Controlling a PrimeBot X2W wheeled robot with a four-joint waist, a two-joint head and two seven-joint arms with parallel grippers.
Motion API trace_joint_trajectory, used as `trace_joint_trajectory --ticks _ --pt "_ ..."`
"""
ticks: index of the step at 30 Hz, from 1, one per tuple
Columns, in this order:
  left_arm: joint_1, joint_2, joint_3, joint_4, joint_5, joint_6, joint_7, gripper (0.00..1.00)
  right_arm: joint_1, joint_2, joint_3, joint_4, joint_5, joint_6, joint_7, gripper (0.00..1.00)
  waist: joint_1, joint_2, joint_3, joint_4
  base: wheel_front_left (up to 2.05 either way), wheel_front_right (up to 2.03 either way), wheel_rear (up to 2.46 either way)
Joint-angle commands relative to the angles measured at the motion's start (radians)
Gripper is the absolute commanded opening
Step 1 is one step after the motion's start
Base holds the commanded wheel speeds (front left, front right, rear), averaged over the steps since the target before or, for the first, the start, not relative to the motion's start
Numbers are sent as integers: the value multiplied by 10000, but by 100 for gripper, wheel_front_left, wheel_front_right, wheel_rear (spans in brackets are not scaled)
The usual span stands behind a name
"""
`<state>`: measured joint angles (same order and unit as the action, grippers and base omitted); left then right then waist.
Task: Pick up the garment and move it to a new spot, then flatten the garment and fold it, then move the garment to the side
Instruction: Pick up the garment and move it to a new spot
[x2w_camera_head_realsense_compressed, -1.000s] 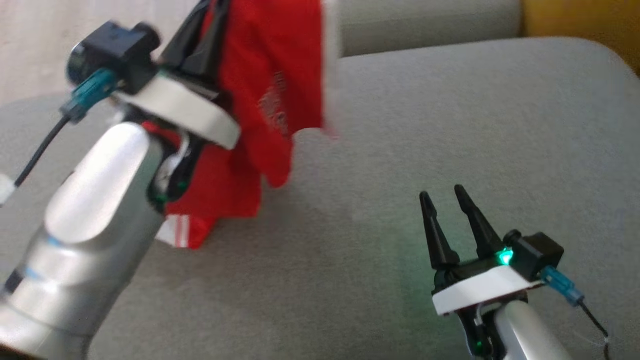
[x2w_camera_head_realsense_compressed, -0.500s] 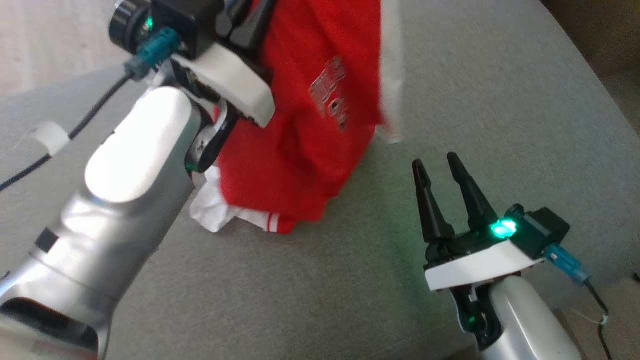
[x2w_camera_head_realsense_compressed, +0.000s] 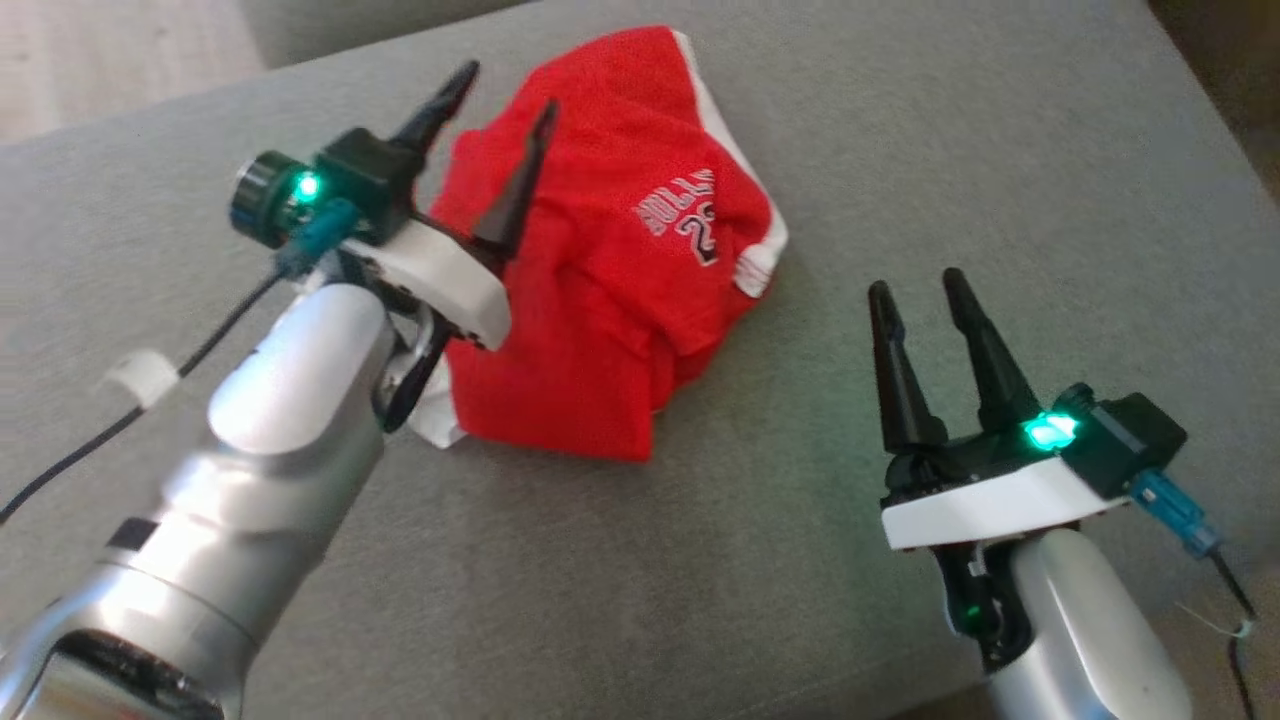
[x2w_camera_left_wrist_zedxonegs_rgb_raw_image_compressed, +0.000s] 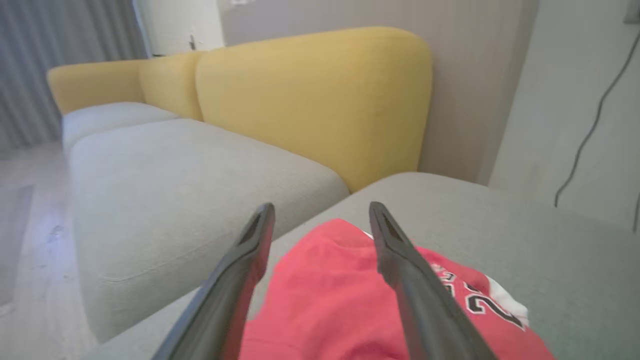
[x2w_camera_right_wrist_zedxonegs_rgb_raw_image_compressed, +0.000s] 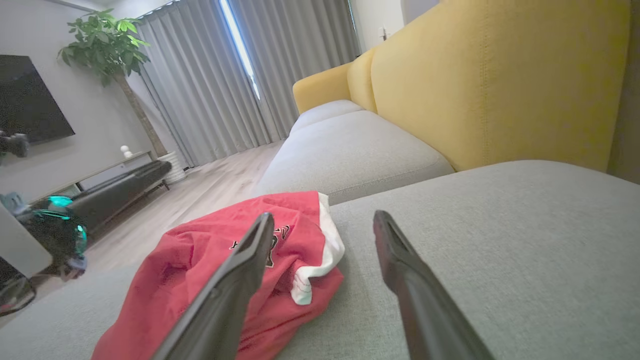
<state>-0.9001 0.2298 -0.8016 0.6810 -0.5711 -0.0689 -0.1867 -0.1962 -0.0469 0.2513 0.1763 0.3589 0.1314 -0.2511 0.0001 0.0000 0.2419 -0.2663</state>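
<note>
The garment (x2w_camera_head_realsense_compressed: 610, 280) is a red jersey with white trim and printed lettering, lying crumpled on the grey sofa cushion (x2w_camera_head_realsense_compressed: 900, 150). My left gripper (x2w_camera_head_realsense_compressed: 505, 90) hovers open above the garment's left part, with nothing between its fingers. The left wrist view shows the garment (x2w_camera_left_wrist_zedxonegs_rgb_raw_image_compressed: 325, 300) below the spread left gripper (x2w_camera_left_wrist_zedxonegs_rgb_raw_image_compressed: 320, 212). My right gripper (x2w_camera_head_realsense_compressed: 915, 285) stands open to the right of the garment, apart from it. Through the right wrist view the garment (x2w_camera_right_wrist_zedxonegs_rgb_raw_image_compressed: 200, 270) lies to the left behind the right gripper (x2w_camera_right_wrist_zedxonegs_rgb_raw_image_compressed: 322, 217).
A second grey seat cushion (x2w_camera_left_wrist_zedxonegs_rgb_raw_image_compressed: 175, 165) adjoins the one I work on, with yellow backrests (x2w_camera_left_wrist_zedxonegs_rgb_raw_image_compressed: 320, 95) behind. Wooden floor (x2w_camera_right_wrist_zedxonegs_rgb_raw_image_compressed: 210, 185), curtains, a plant (x2w_camera_right_wrist_zedxonegs_rgb_raw_image_compressed: 107, 47) and a TV bench lie beyond. The cushion's edge runs near my right arm.
My left gripper has opened and let go of the garment, which dropped from hanging into a heap on the cushion. The head camera has shifted downward. The right gripper stays open.
</note>
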Motion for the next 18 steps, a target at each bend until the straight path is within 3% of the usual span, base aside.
trace_joint_trajectory --ticks 1,7,12,18 --pt "-405 269 495 -186 -78 91 -196 100 -205 -33 96 -341 -112 -7 -107 100 -1 0 -311 416 0 0 0" --pt "467 968 1503 -801 -296 595 -713 100 39 -33 -468 -485 -714 -7 -107 100 -1 0 -1098 1497 0 0 0" --pt "1982 1394 2463 -2223 -291 982 -745 100 368 -33 -677 -631 -1020 -7 -107 100 -1 0 -1591 2155 0 0 0" --pt "4539 1207 3491 -4143 135 1412 -749 100 875 -33 -799 -748 -1227 -7 -107 100 -1 0 -2042 2679 0 0 0"
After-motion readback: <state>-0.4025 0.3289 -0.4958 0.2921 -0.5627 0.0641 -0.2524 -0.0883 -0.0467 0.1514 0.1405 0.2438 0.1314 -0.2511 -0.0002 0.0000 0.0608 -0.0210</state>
